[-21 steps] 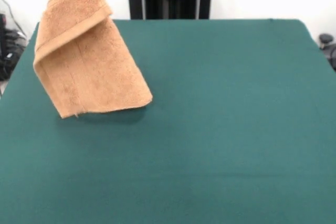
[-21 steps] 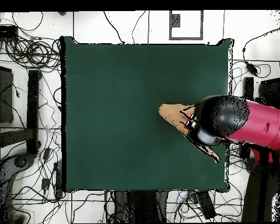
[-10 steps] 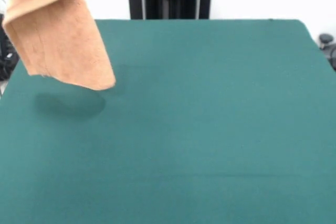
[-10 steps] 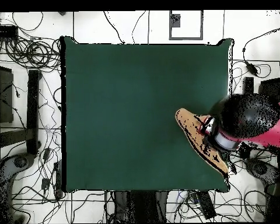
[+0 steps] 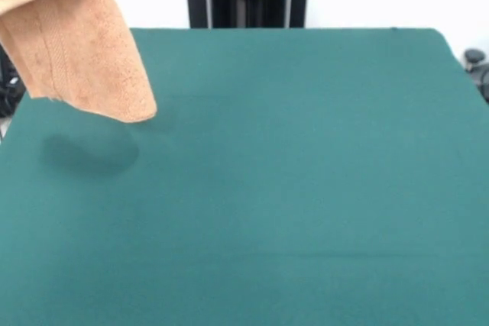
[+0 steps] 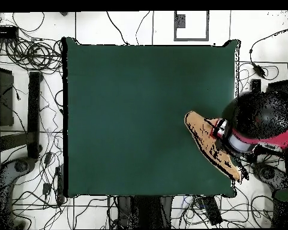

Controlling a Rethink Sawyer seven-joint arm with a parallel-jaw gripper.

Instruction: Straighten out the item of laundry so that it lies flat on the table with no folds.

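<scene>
The green table [image 5: 306,188] is bare at the near side, with a soft shadow [image 5: 88,150] at the left. Farther back, the tan hand towel [image 5: 80,55] hangs in the air above the table's far left corner, off the cloth. The gripper [image 6: 221,133] is closed on the towel and holds it up.

The red and black arm [image 6: 263,123] reaches in above the table's right edge.

One camera faces across the table [image 5: 306,188]; another looks straight down.
</scene>
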